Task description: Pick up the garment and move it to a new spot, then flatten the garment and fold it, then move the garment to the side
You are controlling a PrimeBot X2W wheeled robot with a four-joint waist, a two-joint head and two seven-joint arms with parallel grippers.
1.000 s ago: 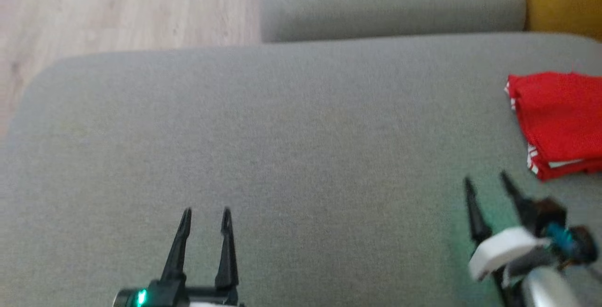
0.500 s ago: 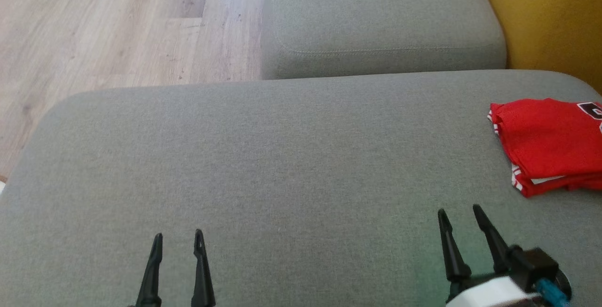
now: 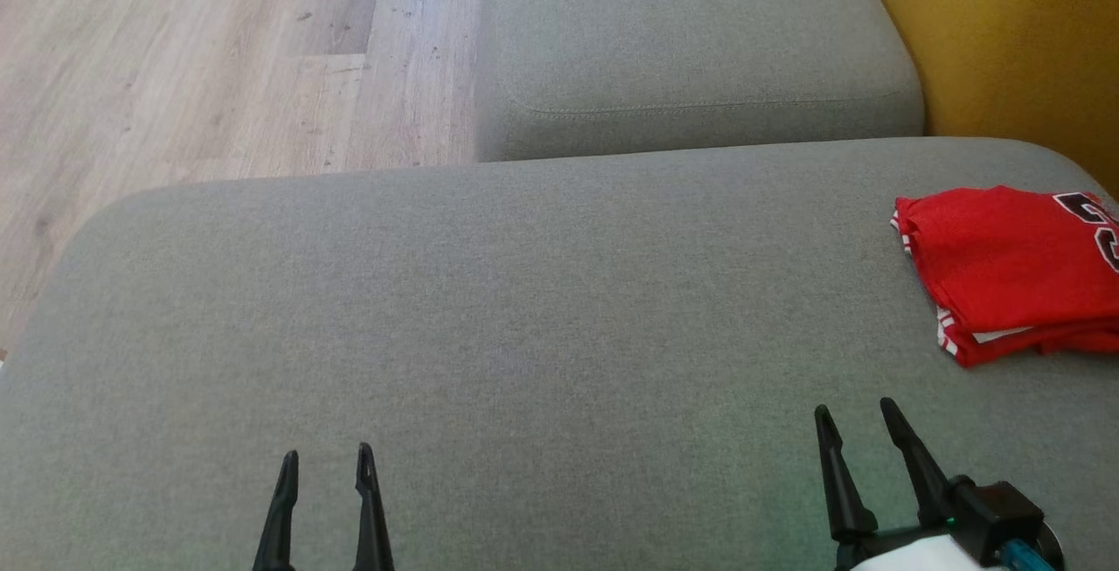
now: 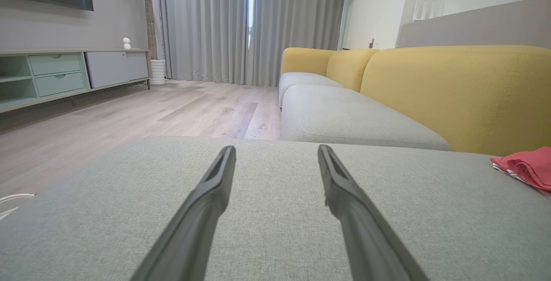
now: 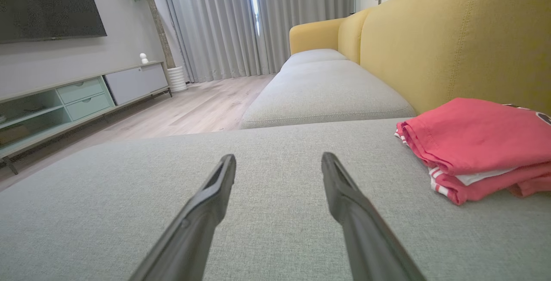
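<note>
Head view: the red garment (image 3: 1005, 265) lies folded in a flat stack at the right end of the wide grey cushion (image 3: 524, 309), just in front of the yellow backrest (image 3: 1005, 29); white-striped edging shows along the garment's left and near edges; black characters outlined in white sit at its right margin, cut off by the frame edge, so they cannot be read; in the right wrist view a dark sliver of that print shows on its top layer. The right tool (image 3: 855, 407) hovers near the garment, to its near left and apart from it, fingers spread with nothing between them; the left tool (image 3: 327, 454) is well apart from the garment, far to its left, likewise spread wide and empty; the wooden floor (image 3: 175, 55) lies beyond, further left of the garment.
</note>
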